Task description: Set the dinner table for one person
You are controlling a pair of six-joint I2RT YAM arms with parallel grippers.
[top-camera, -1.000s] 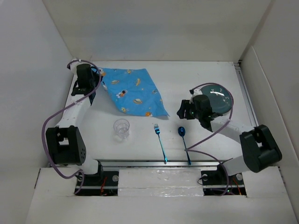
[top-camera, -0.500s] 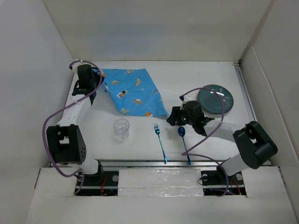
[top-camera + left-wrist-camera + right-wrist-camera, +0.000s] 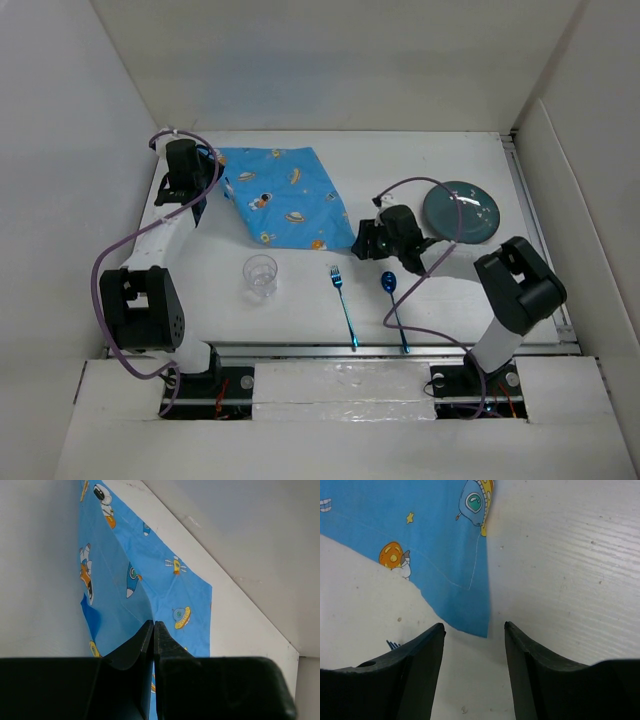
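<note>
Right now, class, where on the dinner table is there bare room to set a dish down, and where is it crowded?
Bare: the dinner table between placemat and plate, and between glass and fork. Crowded: around the right gripper, fork tines and spoon.

Our left arm stretches far along the left side, its hand [image 3: 153, 626] raised with fingers pressed together above the cloth [image 3: 175, 595], while our right arm bends sharply inward, its hand [image 3: 472, 630] low, fingers apart.

On the dinner table [image 3: 420, 160], placemat [image 3: 285, 195] far left, plate [image 3: 461, 212] right, glass [image 3: 260, 275], fork [image 3: 345, 308], spoon [image 3: 395, 310] nearer, left to right
</note>
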